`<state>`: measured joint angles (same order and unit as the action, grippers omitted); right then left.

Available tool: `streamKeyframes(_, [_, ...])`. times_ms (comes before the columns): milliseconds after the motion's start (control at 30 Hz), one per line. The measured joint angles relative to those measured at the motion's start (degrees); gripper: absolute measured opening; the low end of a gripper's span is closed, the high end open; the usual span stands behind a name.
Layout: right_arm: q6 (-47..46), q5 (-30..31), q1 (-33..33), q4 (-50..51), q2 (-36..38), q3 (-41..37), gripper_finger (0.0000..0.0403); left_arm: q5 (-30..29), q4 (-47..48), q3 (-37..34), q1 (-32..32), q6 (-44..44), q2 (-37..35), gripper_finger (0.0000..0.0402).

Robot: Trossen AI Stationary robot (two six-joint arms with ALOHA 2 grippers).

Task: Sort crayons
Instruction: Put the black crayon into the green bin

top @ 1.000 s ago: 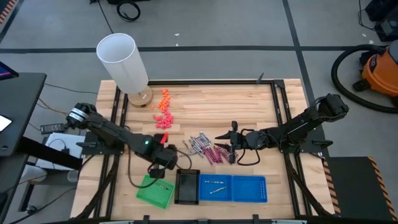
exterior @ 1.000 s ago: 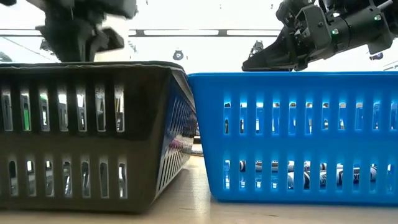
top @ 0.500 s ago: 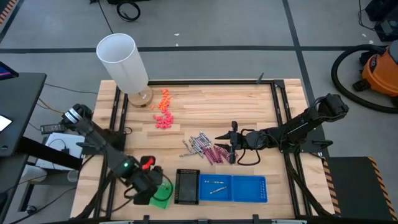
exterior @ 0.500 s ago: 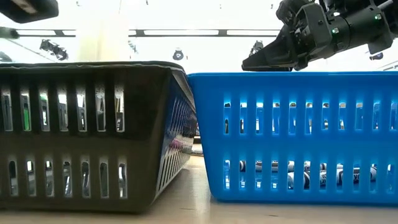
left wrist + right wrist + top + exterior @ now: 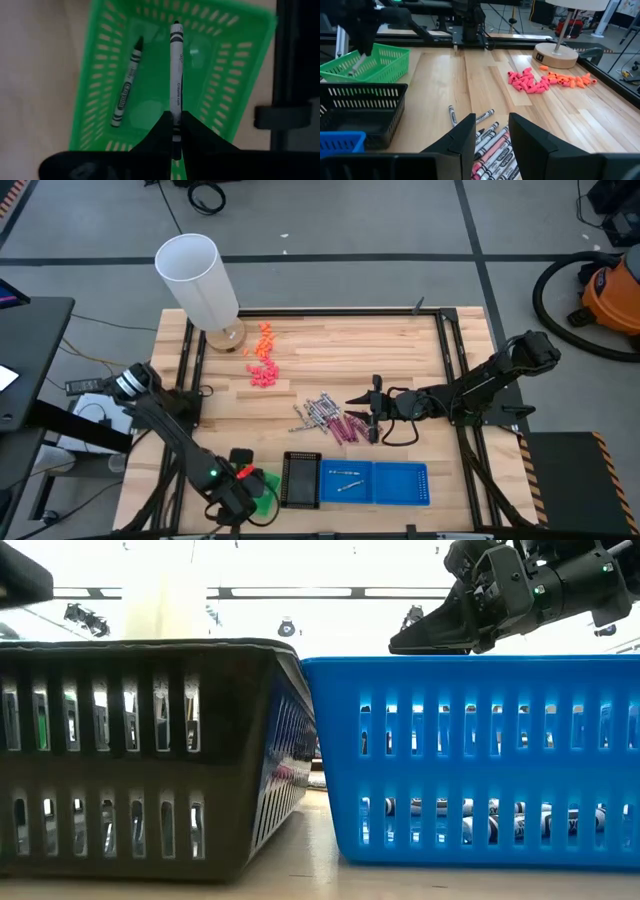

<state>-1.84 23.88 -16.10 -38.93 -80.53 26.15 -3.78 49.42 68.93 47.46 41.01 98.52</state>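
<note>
Barely started: left gripper was clamped on a crayon over the green tray, one inside. Pile at center, right gripper open at its 3 o'clock.

Bright, even overhead light, backlit at table height.
Ceiling strip lights glare white behind the silhouetted trays; the green tray blurs softly at its edges.

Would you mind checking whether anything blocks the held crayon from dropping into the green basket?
Nothing visible does: the left gripper, shut on the grey crayon, hangs over the green basket, beside one crayon already inside.
</note>
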Motion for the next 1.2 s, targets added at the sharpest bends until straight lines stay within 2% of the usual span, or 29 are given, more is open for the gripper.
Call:
streamKeyframes(300, [-0.09,0.00,0.00,0.00,0.00,0.00,0.0127,0.99,0.18,0.00,-0.35,-2.88,4.52,0.0027])
streamKeyframes(700, [-0.06,0.00,-0.01,0.02,0.00,-0.02,0.0127,1.08,2.27,0.02,-1.34,-2.40,5.82,0.0111])
streamKeyframes(1133, [-0.04,-0.63,-0.07,0.06,0.00,0.00,0.0127,-2.83,0.41,0.06,-6.55,-3.61,5.34,0.0116])
streamKeyframes(1200, [-0.03,-0.66,-0.07,0.06,0.00,0.00,0.0127,-4.87,0.50,0.07,-7.20,-3.30,5.34,0.0116])
